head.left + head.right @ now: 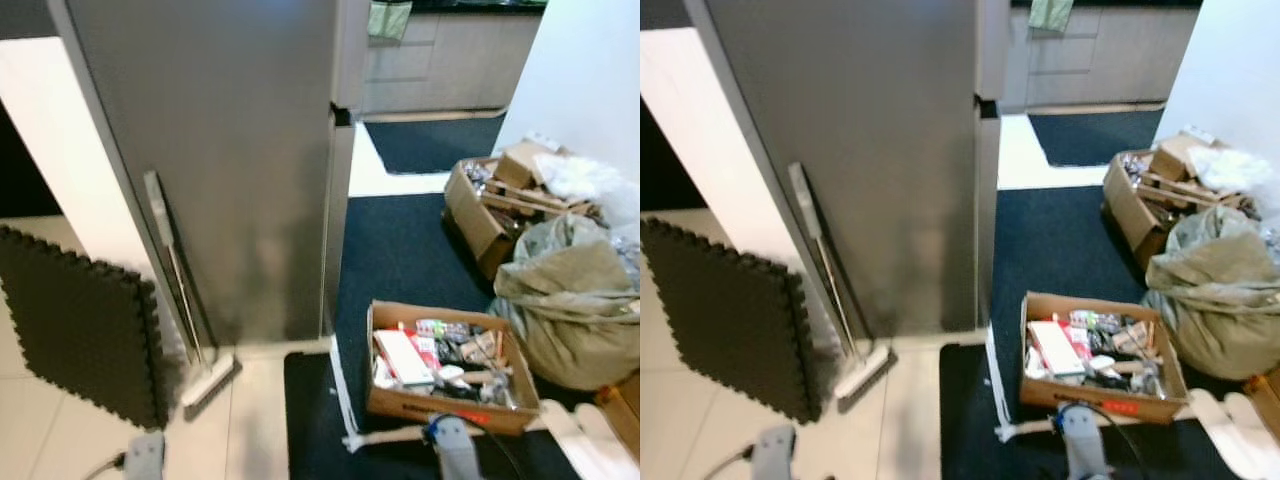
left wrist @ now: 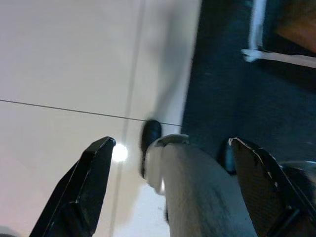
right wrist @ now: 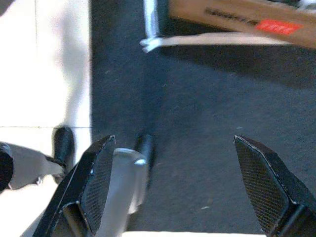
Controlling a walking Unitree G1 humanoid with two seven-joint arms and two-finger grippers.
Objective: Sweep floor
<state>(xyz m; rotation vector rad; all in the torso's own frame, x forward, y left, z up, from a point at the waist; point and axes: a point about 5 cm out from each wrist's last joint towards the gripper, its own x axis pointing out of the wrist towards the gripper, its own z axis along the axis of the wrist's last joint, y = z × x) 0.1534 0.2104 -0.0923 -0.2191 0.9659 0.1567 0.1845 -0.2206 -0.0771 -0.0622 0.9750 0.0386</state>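
Note:
A broom [image 1: 185, 300] with a long pale handle leans against the tall grey cabinet [image 1: 230, 150], its white brush head [image 1: 210, 380] resting on the tiled floor [image 1: 60, 430]. My two arms hang low at the bottom of the eye views, apart from the broom. In the left wrist view my left gripper [image 2: 173, 168] is open over pale tiles and the edge of a dark mat, with my own grey leg between the fingers [image 2: 84, 192]. My right gripper [image 3: 177, 173] is open above the dark carpet [image 3: 197, 123], with nothing held.
A black foam mat [image 1: 85, 325] leans at the left. An open cardboard box [image 1: 445, 370] of clutter sits on the dark carpet [image 1: 400, 250]. Further right are another box [image 1: 490, 200] and a stuffed beige sack [image 1: 570, 300]. A passage runs ahead toward kitchen cabinets [image 1: 450, 60].

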